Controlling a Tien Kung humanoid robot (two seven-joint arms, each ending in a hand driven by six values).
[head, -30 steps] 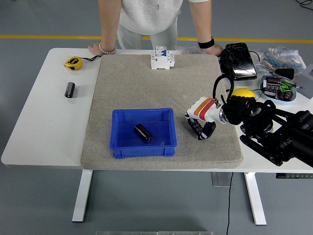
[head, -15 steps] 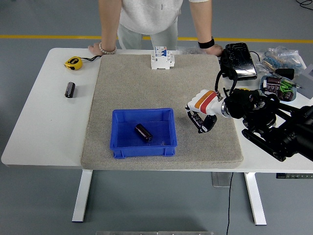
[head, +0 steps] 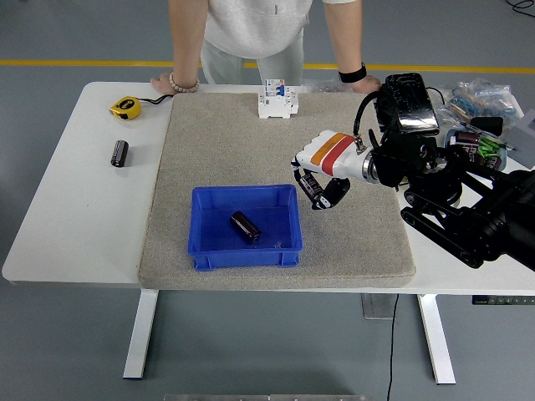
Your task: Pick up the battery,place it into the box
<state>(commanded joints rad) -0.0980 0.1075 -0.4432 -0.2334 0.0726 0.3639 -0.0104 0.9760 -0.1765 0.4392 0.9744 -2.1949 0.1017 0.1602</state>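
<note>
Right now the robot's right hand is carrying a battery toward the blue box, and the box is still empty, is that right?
Not quite. The head view shows the blue box already has one battery lying inside. The rest holds: the right hand grips a second battery just right of the box, above the mat.

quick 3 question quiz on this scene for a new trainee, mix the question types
1. True or false: the blue box already holds a battery.
2. What does the right hand grip? A) tape measure B) battery C) circuit breaker
3. Fill in: the loose battery on the bare white table lies to the ____ of the grey mat.

Key: 1 true. 2 B, the held battery hangs just right of the box's rim. 3 left.
</note>
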